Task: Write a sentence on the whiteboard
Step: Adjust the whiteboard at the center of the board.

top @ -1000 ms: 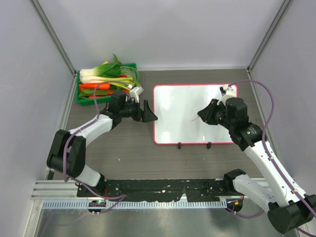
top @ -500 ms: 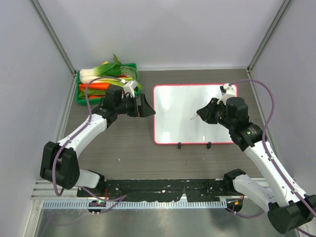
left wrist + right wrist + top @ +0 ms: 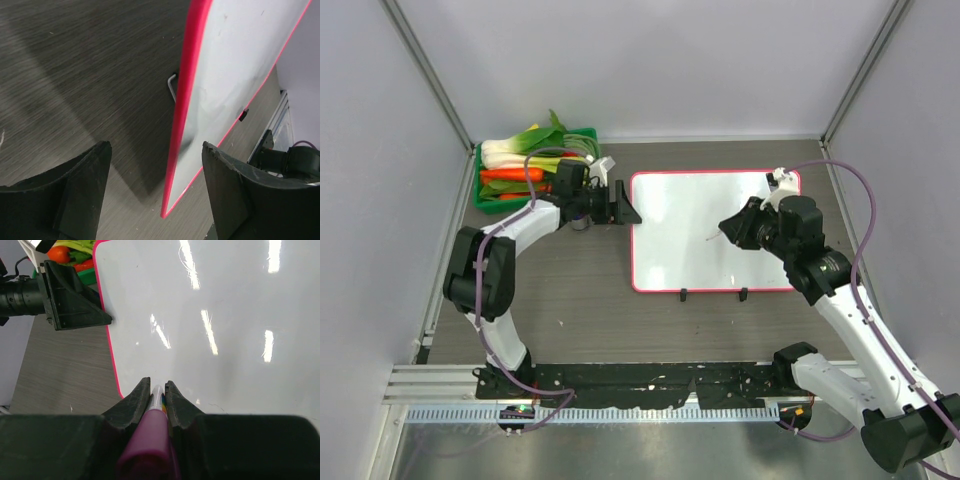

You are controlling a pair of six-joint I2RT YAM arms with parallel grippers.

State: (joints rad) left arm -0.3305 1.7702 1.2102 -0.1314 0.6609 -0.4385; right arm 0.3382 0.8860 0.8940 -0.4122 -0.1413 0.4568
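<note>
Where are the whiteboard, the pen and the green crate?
whiteboard (image 3: 690, 225), top view, bare white face.
pen (image 3: 150, 445), right wrist view, magenta barrel.
crate (image 3: 478, 185), top view, left wall.

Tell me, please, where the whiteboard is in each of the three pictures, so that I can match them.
Top view: the whiteboard sits right of centre.
Left wrist view: the whiteboard is at the upper right, its pink edge running down the middle.
Right wrist view: the whiteboard fills most of the picture, above the pen.
Shared landmark: the black left gripper beside the board's pink left edge.
</note>
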